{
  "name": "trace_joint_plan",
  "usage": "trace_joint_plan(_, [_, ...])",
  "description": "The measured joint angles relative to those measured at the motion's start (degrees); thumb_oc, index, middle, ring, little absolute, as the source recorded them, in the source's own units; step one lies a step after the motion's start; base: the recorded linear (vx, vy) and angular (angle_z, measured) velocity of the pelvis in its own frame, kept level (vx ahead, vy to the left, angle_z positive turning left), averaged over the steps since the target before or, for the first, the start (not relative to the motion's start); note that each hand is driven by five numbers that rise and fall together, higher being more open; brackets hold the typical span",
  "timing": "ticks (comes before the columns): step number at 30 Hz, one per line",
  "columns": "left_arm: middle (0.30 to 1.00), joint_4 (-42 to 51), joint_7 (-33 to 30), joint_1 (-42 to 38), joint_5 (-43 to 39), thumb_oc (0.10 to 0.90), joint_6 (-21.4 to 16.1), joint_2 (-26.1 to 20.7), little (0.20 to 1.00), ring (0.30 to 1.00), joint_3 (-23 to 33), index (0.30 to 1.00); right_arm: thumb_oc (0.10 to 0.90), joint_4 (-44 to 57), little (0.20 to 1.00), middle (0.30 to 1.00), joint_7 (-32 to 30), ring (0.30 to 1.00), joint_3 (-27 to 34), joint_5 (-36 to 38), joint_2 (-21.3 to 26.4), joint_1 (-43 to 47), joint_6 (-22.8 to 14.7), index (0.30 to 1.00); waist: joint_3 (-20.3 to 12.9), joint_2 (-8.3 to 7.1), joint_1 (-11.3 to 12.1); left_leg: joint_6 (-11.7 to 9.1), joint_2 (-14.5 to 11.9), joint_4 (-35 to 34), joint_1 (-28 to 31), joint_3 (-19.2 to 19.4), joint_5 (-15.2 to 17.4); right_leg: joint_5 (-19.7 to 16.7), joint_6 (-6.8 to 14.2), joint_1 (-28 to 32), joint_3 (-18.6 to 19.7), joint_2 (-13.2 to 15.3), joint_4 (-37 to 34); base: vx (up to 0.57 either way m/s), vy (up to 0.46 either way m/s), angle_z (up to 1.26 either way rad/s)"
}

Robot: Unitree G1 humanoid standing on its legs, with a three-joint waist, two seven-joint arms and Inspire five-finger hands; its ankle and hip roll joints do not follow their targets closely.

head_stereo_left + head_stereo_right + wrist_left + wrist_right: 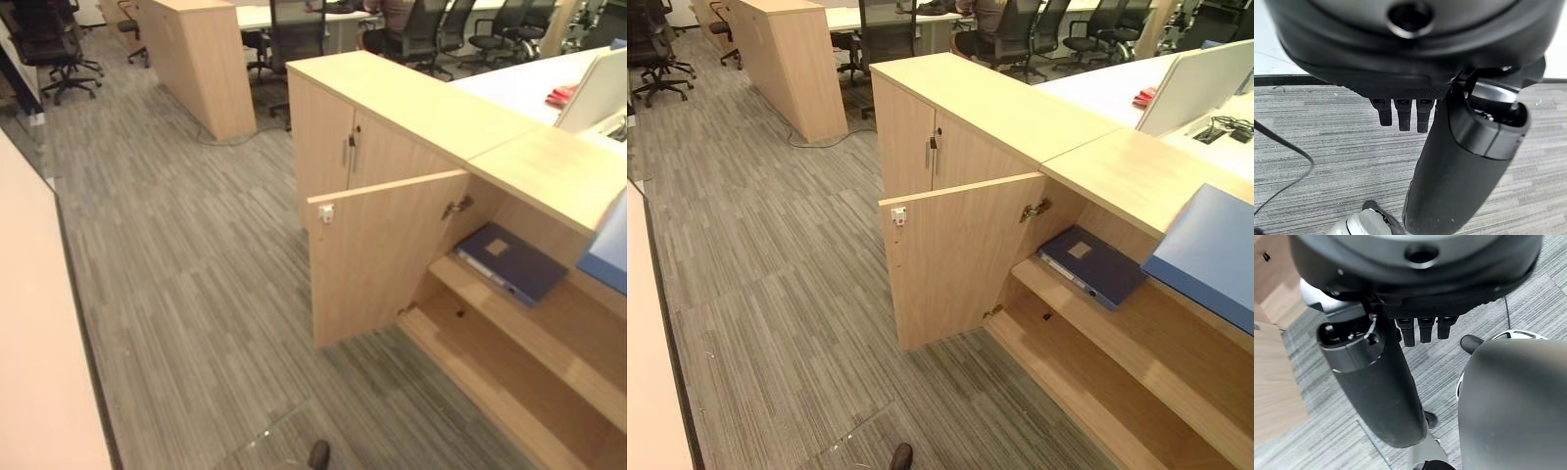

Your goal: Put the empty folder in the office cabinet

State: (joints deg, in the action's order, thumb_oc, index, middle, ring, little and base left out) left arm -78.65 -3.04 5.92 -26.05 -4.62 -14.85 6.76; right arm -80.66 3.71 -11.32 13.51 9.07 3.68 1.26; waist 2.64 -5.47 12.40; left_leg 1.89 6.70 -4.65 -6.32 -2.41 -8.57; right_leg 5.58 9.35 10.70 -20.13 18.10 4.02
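Dark blue folder [1089, 264] lying on upper shelf of open light-wood office cabinet [950, 255], well apart from both hands. Left hand [1403, 115] and right hand [1422, 330] relaxed, grasping nothing. Task apparently complete, door unclosed.

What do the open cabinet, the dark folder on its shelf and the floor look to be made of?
The light beige wooden office cabinet looks like wood-grain laminate board with a matte finish: faint even grain, with a metal hinge at the open door. The dark navy flat folder on the upper shelf looks like smooth card or plastic-covered board with a pale label; which one is unclear. The grey striped floor looks like short-pile carpet tile.
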Motion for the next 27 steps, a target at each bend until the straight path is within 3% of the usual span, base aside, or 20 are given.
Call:
trace_joint_plan(5, [0.9, 0.3, 0.1, -0.1, 1.7, 0.8, 0.0, 0.0, 0.9, 0.9, -0.4, 0.9, 0.8, 0.0, 0.9, 0.9, 0.0, 0.9, 0.6, 0.0, 0.1, -1.3, 0.0, 0.9, -0.7, -0.8, -1.3, 0.0, 0.5, 0.0, -0.6, 1.0, 0.0, 0.9, 1.5, -0.3, -0.2, 0.8, -1.3, 0.04, 0.078, -0.08])
trace_joint_plan(8, [0.9, -0.2, 0.2, -0.4, 2.2, 0.8, 0.5, 0.0, 0.9, 0.9, -0.9, 0.9, 0.8, -0.1, 0.9, 0.9, 0.0, 0.9, 1.2, 0.0, 0.3, -2.4, 0.1, 0.9, -0.8, -0.64, -1.9, -0.1, 0.3, -0.1, -0.4, 1.4, 0.2, 1.0, 1.3, -0.7, -0.1, 1.2, -0.8, 0.02, 0.107, -0.06])
trace_joint_plan(10, [0.9, -0.9, 0.9, -0.2, 2.5, 0.8, 0.6, 0.1, 0.9, 0.9, -1.1, 0.9, 0.8, 0.0, 0.9, 0.9, 0.0, 0.9, 2.4, 0.1, 0.6, -3.2, 0.0, 0.9, -0.9, -0.44, -2.6, -0.5, 0.3, -0.1, -0.6, 2.1, 1.0, 1.3, 0.7, -2.1, 0.1, 1.7, 1.6, -0.02, 0.085, -0.12])
trace_joint_plan(13, [0.9, -2.4, 1.2, -0.4, 4.1, 0.8, 1.1, 0.3, 0.9, 0.9, -3.2, 0.9, 0.8, 0.3, 0.9, 0.9, 0.0, 0.9, 3.0, 0.0, 1.6, -2.1, -0.5, 0.9, 0.2, 1.45, -4.3, -0.1, -1.1, 0.1, 1.5, 3.4, 1.4, 0.3, 0.4, -8.5, 1.8, 3.1, 14.2, 0.0, 0.062, -0.41])
trace_joint_plan(15, [0.9, -2.1, 1.1, 0.1, 4.3, 0.8, 1.2, 0.1, 0.9, 0.9, -4.4, 0.9, 0.8, 1.6, 0.9, 0.9, 0.0, 0.9, 3.0, 0.0, 1.9, -1.4, -0.7, 0.9, 1.6, 2.18, -2.6, 0.1, -3.0, -0.3, 3.2, 8.8, 1.5, -0.4, -1.5, -10.2, -4.0, 5.6, 18.2, 0.01, -0.021, -0.96])
trace_joint_plan(16, [0.9, -1.9, 1.1, 0.5, 4.3, 0.8, 1.0, -0.1, 0.9, 0.9, -4.4, 0.9, 0.8, 1.7, 0.9, 0.9, -0.1, 0.9, 2.5, 0.0, 1.8, -1.0, -0.6, 0.9, 1.6, 2.05, -2.2, 0.3, -3.0, -0.3, 3.6, 9.3, 1.7, -0.7, -1.1, -10.4, -4.4, 6.2, 17.6, -0.03, -0.124, -0.74])
trace_joint_plan(17, [0.9, -1.6, 1.1, -0.1, 4.3, 0.8, 0.9, -0.4, 0.9, 0.9, -4.4, 0.9, 0.8, 2.8, 0.9, 0.9, -0.3, 0.9, 2.3, 0.1, 1.5, -1.2, -0.6, 0.9, 1.5, 1.03, -3.1, -0.1, -3.0, -0.3, 3.7, 11.1, 2.1, -4.1, -1.4, -11.0, -8.9, 7.3, 15.6, -0.01, -0.185, -0.98])
trace_joint_plan(18, [0.9, 0.6, 1.1, -0.4, 4.2, 0.8, 0.7, -0.9, 0.9, 0.9, -4.2, 0.9, 0.8, 3.2, 0.9, 0.9, -0.3, 0.9, 2.3, 0.0, 0.6, 0.3, -0.7, 0.9, 2.6, -2.71, -2.5, -0.2, -1.4, 9.1, -0.2, 11.4, 5.3, -5.4, -1.5, -13.9, -13.3, 10.4, 12.2, -0.01, -0.169, -0.98])
trace_joint_plan(19, [0.9, 0.6, 0.9, -0.5, 4.1, 0.8, 1.1, -0.1, 0.9, 0.9, -4.1, 0.9, 0.8, 3.6, 0.9, 0.9, -0.3, 0.9, 1.9, 0.0, 1.1, 1.1, -0.8, 0.9, 3.2, -0.96, -3.0, 0.5, -3.0, 16.1, -2.7, 11.4, 8.7, -5.1, -0.5, -14.1, -12.9, 9.2, 12.0, 0.06, -0.22, -1.77])
trace_joint_plan(20, [0.9, 0.4, 1.1, -0.2, 4.2, 0.8, 2.5, 1.5, 0.9, 0.9, -4.2, 0.9, 0.8, 4.3, 0.9, 0.9, -0.4, 0.9, 0.5, 0.1, 2.3, 1.4, -1.6, 0.9, 4.0, 2.83, -2.7, 1.5, -7.7, 23.5, -6.0, 13.6, 14.4, -5.4, -0.3, -13.9, -14.0, 6.3, 10.1, 0.09, -0.237, -1.96])
trace_joint_plan(21, [0.9, 0.5, 0.9, -0.4, 4.2, 0.8, 2.6, 2.1, 0.9, 0.9, -4.1, 0.9, 0.8, 4.5, 0.9, 0.9, -0.5, 0.9, 0.0, 0.0, 2.0, 0.8, -1.0, 0.9, 4.0, 2.54, -2.5, -0.6, -8.6, 19.1, -3.4, 17.3, 13.5, -5.8, 1.6, -14.5, -14.5, 6.7, 10.2, 0.09, -0.237, -1.89])
trace_joint_plan(23, [0.9, 0.8, 1.0, -1.5, 4.1, 0.8, 2.0, 2.0, 0.9, 0.9, -3.7, 0.9, 0.8, 4.3, 0.9, 0.9, -0.5, 0.9, 0.0, 0.1, 2.0, 0.3, -0.9, 0.9, 4.0, 2.18, -2.8, -3.6, -8.5, 11.5, -0.6, 17.8, 11.6, -6.0, 1.8, -13.2, -16.2, 5.0, 8.7, 0.09, -0.233, -0.96])
trace_joint_plan(24, [0.9, 1.5, 1.1, -4.1, 4.1, 0.8, 1.6, 1.1, 0.9, 0.9, -3.2, 0.9, 0.8, 3.5, 0.9, 0.9, -0.5, 0.9, 0.2, 0.1, 1.0, -0.3, -0.2, 0.9, 3.7, -0.57, -3.5, -5.1, -7.7, 7.9, 1.0, 18.7, 11.0, -5.7, 2.5, -10.7, -17.2, 3.9, 4.0, 0.12, -0.292, -0.37])
trace_joint_plan(25, [0.9, 1.6, 1.2, -5.5, 3.9, 0.8, 1.7, -0.2, 0.9, 0.9, -2.3, 0.9, 0.8, 3.2, 0.9, 0.9, -0.5, 0.9, 0.3, 0.1, 0.1, -0.4, 0.0, 0.9, 4.3, -3.84, -4.3, -3.3, -6.7, 13.7, 0.0, 19.3, 11.9, -5.9, 3.0, -8.8, -18.3, 5.6, 1.3, 0.14, -0.375, -0.64])
trace_joint_plan(26, [0.9, 1.8, 0.7, -4.5, 3.8, 0.8, 1.7, 0.9, 0.9, 0.9, -2.0, 0.9, 0.8, 3.7, 0.9, 0.9, -0.4, 0.9, -0.2, 0.2, 1.6, -0.2, 0.1, 0.9, 4.1, 0.2, -4.6, -3.8, -11.8, 17.1, 2.1, 16.7, 16.7, -8.0, 2.7, -7.9, -19.0, 1.4, 0.9, 0.06, -0.178, -0.71])
trace_joint_plan(27, [0.9, 1.9, 0.9, -4.6, 3.8, 0.8, 1.8, 1.1, 0.9, 0.9, -2.0, 0.9, 0.8, 4.3, 0.9, 0.9, -0.5, 0.9, -0.9, 0.3, 1.3, -0.9, -0.3, 0.9, 4.4, -0.34, -4.6, -4.8, -11.2, 15.1, 3.7, 16.9, 16.5, -8.6, 2.1, -7.9, -17.8, 1.9, 1.0, 0.12, -0.348, -0.9])
